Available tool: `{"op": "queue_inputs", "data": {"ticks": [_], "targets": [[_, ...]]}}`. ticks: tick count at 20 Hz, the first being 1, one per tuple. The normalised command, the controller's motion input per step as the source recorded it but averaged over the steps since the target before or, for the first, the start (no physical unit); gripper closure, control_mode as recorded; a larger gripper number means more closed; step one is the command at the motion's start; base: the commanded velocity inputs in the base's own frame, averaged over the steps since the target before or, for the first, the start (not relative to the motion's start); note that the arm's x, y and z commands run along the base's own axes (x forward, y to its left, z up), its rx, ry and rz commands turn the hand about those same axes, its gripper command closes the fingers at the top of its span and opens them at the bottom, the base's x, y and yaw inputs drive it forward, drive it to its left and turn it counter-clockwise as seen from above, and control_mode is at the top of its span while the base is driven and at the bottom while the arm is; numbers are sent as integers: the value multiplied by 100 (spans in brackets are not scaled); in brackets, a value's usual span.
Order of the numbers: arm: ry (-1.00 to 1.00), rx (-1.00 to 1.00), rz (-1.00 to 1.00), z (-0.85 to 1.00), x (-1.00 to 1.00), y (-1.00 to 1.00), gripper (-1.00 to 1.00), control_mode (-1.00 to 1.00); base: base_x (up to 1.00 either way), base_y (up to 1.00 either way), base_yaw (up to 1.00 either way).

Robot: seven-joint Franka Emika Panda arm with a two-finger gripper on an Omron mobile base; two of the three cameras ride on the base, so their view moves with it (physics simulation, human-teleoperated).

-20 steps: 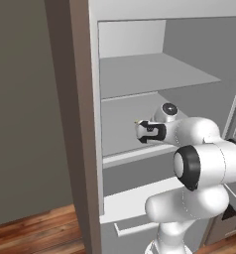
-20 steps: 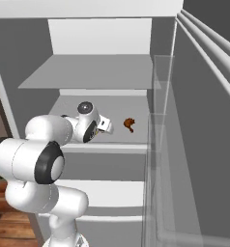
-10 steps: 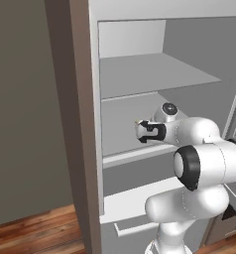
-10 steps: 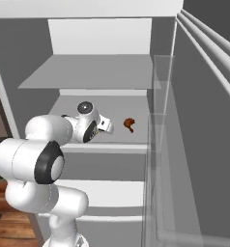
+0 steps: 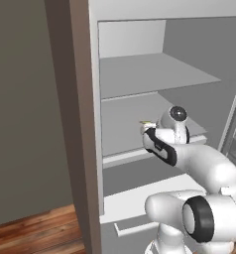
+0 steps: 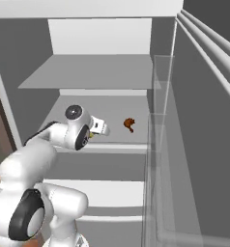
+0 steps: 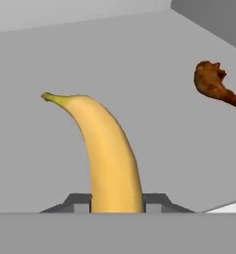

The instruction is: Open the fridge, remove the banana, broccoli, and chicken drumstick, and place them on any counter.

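Observation:
The fridge stands open, its grey shelves visible to the base views. My gripper is shut on the lower end of the yellow banana, which curves up and away over the middle shelf. A fingertip presses on each side of it. From the left base view the gripper reaches into the middle shelf, with a sliver of banana at its tip. The reddish-brown chicken drumstick lies on the same shelf, to the gripper's right, and shows again as the chicken drumstick. The broccoli and the counter are out of view.
The fridge's open door, with clear bins, stands along the right. A dark brown wall panel borders the fridge on the left. A bottom drawer sits below the shelves, above the wooden floor.
The jaws have closed on the banana. The arm has moved, and the drumstick has stayed where it was.

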Motion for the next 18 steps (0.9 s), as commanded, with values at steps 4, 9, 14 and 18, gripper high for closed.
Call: {"op": "queue_inputs", "data": {"ticks": [4, 9, 14, 18], "targets": [[5, -14, 12, 80, -93, 11, 100, -100, 0, 0, 0], [14, -4, 22, 83, -96, 11, 100, -100, 0, 0, 0], [15, -2, 28, 79, -98, 16, 100, -100, 0, 0, 0], [16, -3, 20, 70, -90, 35, 100, -100, 0, 0, 0]]}}
